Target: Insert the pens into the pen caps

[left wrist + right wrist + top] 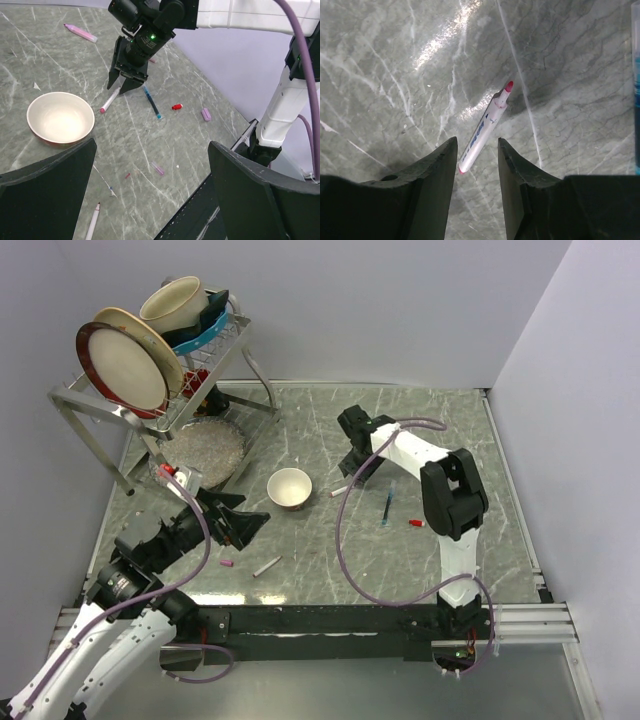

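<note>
- The right gripper (477, 145) is hanging low over the table (330, 420), fingers pointing down and spread apart. They are straddling the tail end of a white pen (485, 130) with a pink tip. A gap is showing on either side of the barrel, so nothing is being gripped.
- The white pen is lying flat, just to the right of the bowl (290, 488) and not touching it.
- A blue pen (151, 101) is lying just beside the right gripper, on the side away from the bowl. A red cap (176, 107) and a lilac cap (205, 114) are resting near its tip, apart from it and from each other.
- The left gripper (152, 145) is hovering over the near left part of the table, jaws wide open and holding nothing.
- A pink cap (158, 168) and a second white pen (92, 222) are lying loose near the front edge, apart from one another.
- A pink pen (80, 33) is lying on the far side of the table, well apart from the other pens.
- A dish rack (215, 355) is standing at the far left corner, carrying plates and a cup.
</note>
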Tool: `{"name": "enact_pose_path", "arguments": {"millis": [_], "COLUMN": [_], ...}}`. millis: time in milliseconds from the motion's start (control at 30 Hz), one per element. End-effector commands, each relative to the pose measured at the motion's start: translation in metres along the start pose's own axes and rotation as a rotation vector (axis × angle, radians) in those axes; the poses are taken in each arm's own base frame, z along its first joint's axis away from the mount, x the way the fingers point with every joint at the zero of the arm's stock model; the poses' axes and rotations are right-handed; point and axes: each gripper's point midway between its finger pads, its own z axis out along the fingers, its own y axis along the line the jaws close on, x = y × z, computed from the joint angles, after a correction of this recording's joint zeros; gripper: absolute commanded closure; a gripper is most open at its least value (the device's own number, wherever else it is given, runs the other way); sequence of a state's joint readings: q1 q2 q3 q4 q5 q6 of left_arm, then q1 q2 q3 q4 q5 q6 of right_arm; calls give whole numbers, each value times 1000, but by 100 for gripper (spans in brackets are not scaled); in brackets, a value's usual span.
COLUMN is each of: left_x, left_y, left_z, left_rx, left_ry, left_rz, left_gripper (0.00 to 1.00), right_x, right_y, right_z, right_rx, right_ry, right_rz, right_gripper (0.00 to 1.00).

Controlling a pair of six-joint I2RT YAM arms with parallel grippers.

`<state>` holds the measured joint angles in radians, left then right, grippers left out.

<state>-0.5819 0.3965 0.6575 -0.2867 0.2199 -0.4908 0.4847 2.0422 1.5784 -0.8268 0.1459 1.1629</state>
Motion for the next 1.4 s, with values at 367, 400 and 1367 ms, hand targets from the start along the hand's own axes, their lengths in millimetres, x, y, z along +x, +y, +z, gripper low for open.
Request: {"name": "enact_pose_path", "arguments": {"millis": [367, 400, 1367], "left_x": [-10, -11, -3], "left_y": [1, 1, -3], "left_z": [-4, -4, -11], "left_rx": [-11, -9, -37], "left_ry": [-52, -58, -5], "left_rz": [19, 20, -88], "left_gripper": [1, 1, 3], "right_x": [10, 10, 27], "right_y": [-12, -13, -26], "right_z": [27, 27, -43], "right_rx": [67, 71, -281], "right_ry": [-19, -19, -94], "right_rz": [-17, -21, -363], "right_gripper": [58, 60, 100]}}
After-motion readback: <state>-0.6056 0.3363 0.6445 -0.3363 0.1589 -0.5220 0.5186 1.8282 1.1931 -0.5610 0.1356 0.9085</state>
